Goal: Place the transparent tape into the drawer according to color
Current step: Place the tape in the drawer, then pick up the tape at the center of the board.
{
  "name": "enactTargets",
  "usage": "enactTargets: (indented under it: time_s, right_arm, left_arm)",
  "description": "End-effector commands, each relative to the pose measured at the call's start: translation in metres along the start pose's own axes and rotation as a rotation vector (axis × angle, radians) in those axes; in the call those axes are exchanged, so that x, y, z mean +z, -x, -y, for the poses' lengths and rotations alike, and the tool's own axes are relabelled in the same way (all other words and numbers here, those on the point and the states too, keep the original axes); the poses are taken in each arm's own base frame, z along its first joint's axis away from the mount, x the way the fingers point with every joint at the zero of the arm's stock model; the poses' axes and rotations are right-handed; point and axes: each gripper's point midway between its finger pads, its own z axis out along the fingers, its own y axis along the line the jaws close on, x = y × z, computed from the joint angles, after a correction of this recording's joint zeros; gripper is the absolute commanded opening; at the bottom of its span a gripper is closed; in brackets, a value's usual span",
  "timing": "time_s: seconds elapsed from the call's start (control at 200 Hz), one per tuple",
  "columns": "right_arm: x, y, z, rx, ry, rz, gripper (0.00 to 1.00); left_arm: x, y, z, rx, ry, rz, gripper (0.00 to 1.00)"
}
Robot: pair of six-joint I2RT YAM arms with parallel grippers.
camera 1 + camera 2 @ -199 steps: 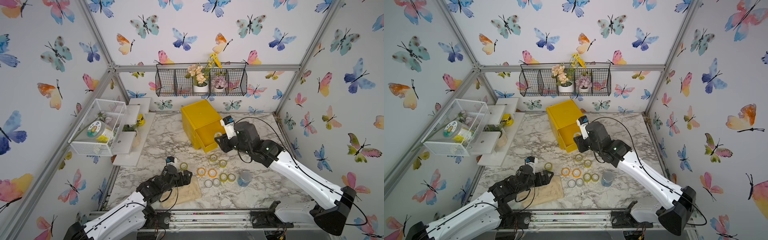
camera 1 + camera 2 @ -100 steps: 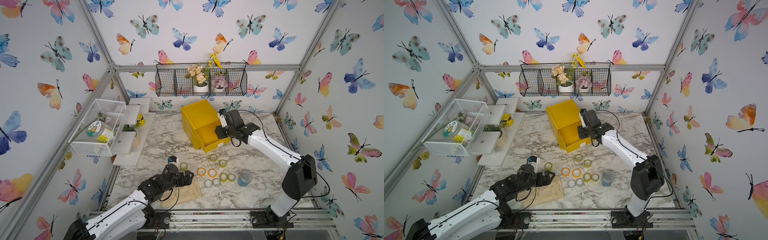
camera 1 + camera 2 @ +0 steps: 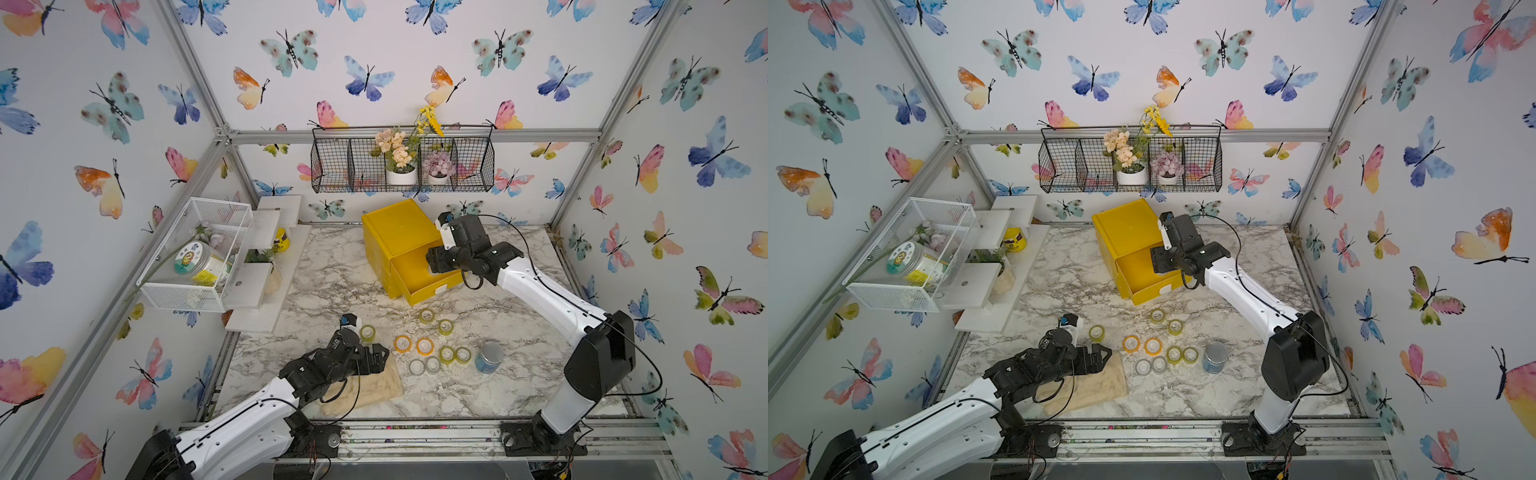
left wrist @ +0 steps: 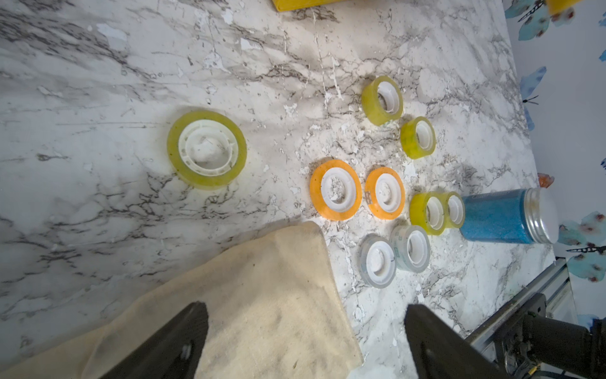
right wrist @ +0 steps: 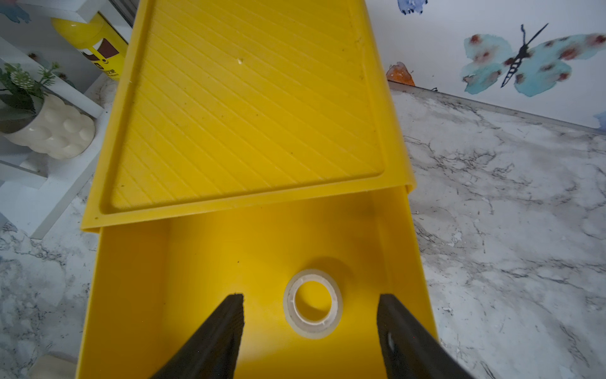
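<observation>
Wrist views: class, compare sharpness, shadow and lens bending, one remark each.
Right wrist view: the clear tape ring in the yellow drawer looks slightly soft, with a dim shadow beside it. Left wrist view: an orange tape ring is crisp, while the blue jar at the edge seems to lean outward, likely lens bending.

Left arm (image 3: 249, 419): white and black, stretched low, well short of the yellow plastic drawer box (image 3: 395, 232). Left gripper (image 4: 305, 315): jaws wide apart, gripping nothing.
Right arm (image 3: 540, 291): elbow raised, wrist bent down. Right gripper (image 5: 310, 297): above that box's pulled-out drawer, jaws parted, gripping nothing.
</observation>
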Motion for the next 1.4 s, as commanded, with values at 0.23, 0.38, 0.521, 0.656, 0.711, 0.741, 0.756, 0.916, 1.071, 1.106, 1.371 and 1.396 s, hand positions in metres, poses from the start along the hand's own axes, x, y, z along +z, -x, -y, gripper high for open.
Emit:
enactTargets:
  time_s: [0.23,0.38,0.521,0.656,0.711,0.741,0.756,0.916,1.071,1.106,1.371,1.396]
  right_arm:
    - [-0.111,0.003,-0.038,0.025,0.287,0.209,0.65]
    - [-0.127,-0.053,-0.031,0.047,0.300,0.148,0.61]
    - [-0.128,-0.097,-0.019,0.088,0.270,0.082,0.60]
    - [-0.131,-0.115,-0.008,0.114,0.228,0.074,0.60]
    - [-0.131,-0.118,-0.007,0.115,0.224,0.070,0.60]
    - [-0.131,-0.119,-0.007,0.115,0.224,0.067,0.60]
    - [-0.131,-0.120,-0.007,0.115,0.223,0.066,0.60]
    - [-0.132,-0.116,-0.008,0.115,0.224,0.072,0.59]
    - [-0.132,-0.113,-0.009,0.112,0.228,0.074,0.59]
    - [-0.132,-0.112,-0.009,0.111,0.228,0.074,0.59]
    - [-0.142,-0.107,-0.006,0.107,0.215,0.103,0.59]
    - [-0.143,-0.106,-0.006,0.105,0.214,0.106,0.59]
  left_arm:
    - [0.007,-0.010,0.028,0.178,0.040,-0.048,1.00]
    - [0.017,-0.027,0.035,0.273,0.078,-0.095,0.98]
    - [0.032,-0.043,0.054,0.411,0.113,-0.136,0.94]
    - [0.053,-0.062,0.065,0.536,0.161,-0.192,0.90]
    - [0.060,-0.065,0.064,0.558,0.192,-0.204,0.89]
    - [0.064,-0.066,0.064,0.565,0.199,-0.210,0.88]
    - [0.065,-0.067,0.064,0.567,0.199,-0.213,0.88]
    - [0.077,-0.070,0.065,0.598,0.213,-0.228,0.87]
    - [0.086,-0.075,0.066,0.631,0.217,-0.253,0.84]
    - [0.088,-0.076,0.065,0.636,0.225,-0.255,0.83]
    - [0.099,-0.076,0.062,0.614,0.214,-0.289,0.76]
    - [0.100,-0.076,0.062,0.608,0.208,-0.293,0.75]
